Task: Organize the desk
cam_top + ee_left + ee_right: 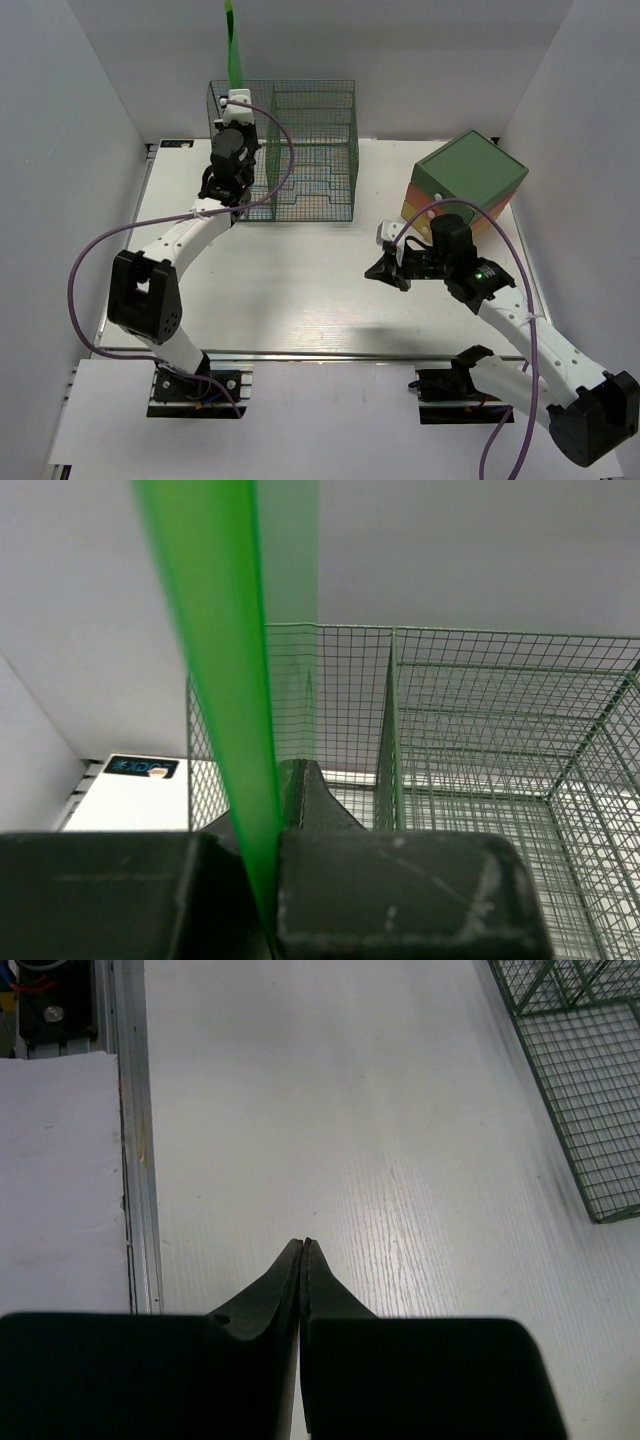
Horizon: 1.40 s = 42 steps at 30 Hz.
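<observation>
The left gripper [237, 98] is pinching a green strip [233, 45] upright above the wire rack's [318, 125] left bay and should be lowering it straight, clear of the mesh, while the right gripper [303, 1252], pressed together, is hovering over the desk [290, 295] in front of the rack.

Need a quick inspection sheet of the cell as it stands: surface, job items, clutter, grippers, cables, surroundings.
Surface: white rail-edged desk, rack and box at its far side.
Job's things: thin flat green strip, held above the left side of the green wire-mesh rack; green-topped drawer box far right.
Clutter: nothing seen.
Grippers: left gripper, jaws shut on the strip; right gripper, jaws shut, empty, over the desk.
Cables: purple cable looping along each arm.
Surroundings: white walls on three sides.
</observation>
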### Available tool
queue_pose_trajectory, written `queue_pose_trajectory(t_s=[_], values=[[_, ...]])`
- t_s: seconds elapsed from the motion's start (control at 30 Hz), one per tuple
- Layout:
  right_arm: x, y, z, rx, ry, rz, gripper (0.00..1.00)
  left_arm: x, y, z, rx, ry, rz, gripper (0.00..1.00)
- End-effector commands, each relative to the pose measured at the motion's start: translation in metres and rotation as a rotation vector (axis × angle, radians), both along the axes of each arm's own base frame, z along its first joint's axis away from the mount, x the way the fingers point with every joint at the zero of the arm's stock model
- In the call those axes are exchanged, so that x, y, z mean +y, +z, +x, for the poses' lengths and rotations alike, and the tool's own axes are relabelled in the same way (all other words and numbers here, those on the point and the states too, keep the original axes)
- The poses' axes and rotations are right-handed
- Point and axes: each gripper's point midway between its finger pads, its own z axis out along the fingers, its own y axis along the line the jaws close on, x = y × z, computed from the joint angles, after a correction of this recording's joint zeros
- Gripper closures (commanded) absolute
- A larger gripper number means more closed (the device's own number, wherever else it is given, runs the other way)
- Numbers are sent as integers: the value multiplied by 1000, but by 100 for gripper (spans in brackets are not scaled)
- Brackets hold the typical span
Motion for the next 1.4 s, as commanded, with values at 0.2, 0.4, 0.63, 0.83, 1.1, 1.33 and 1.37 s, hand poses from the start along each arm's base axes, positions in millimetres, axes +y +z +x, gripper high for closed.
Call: queue_pose_trajectory(t_s=[0.2, 0.4, 0.63, 0.83, 1.1, 1.33, 1.37], values=[[1, -10, 5, -9, 25, -57, 100, 6, 41, 29, -173, -99, -118, 100], [0, -19, 10, 2, 14, -94, 100, 21, 25, 58, -191, -86, -159, 100], [-1, -30, 16, 21, 4, -135, 100, 16, 10, 80, -210, -156, -195, 100], [-2, -37, 18, 39, 1, -157, 100, 16, -20, 80, -205, -157, -234, 100], [-2, -43, 17, 49, 11, -170, 100, 17, -42, 72, -221, -121, -250, 100], [-2, -45, 16, 53, 21, -172, 100, 15, -52, 70, -225, -115, -253, 100], [-2, -44, 15, 52, 23, -172, 100, 15, -52, 70, -225, -114, -253, 100]])
